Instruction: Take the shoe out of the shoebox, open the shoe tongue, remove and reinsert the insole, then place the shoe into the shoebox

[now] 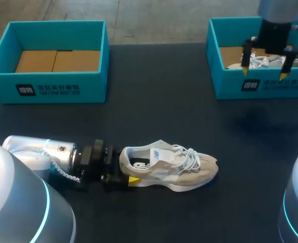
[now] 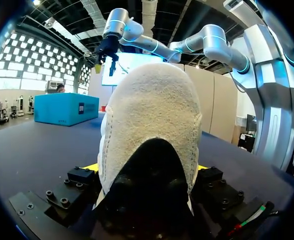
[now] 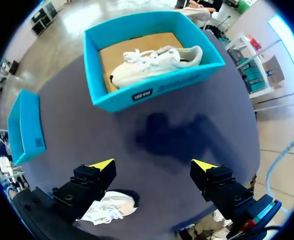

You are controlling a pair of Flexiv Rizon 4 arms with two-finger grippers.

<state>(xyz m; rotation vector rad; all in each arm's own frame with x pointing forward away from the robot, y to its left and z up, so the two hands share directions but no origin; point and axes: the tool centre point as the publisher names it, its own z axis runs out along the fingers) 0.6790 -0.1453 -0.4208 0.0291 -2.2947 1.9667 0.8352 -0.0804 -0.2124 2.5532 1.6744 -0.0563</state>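
Observation:
A beige and white shoe lies on its sole on the dark table, toe pointing right, laces and tongue up. My left gripper comes in from the left and is shut on the shoe's heel. In the left wrist view the heel fills the gap and a yellow tip shows at each side. My right gripper hangs open and empty above the front wall of the right shoebox. In its own view the right gripper is high over the table, with the shoe far below beside one finger.
The right teal shoebox holds a second white shoe on brown card. An empty teal shoebox stands at the back left. Bare dark table lies between the two boxes and in front of the shoe.

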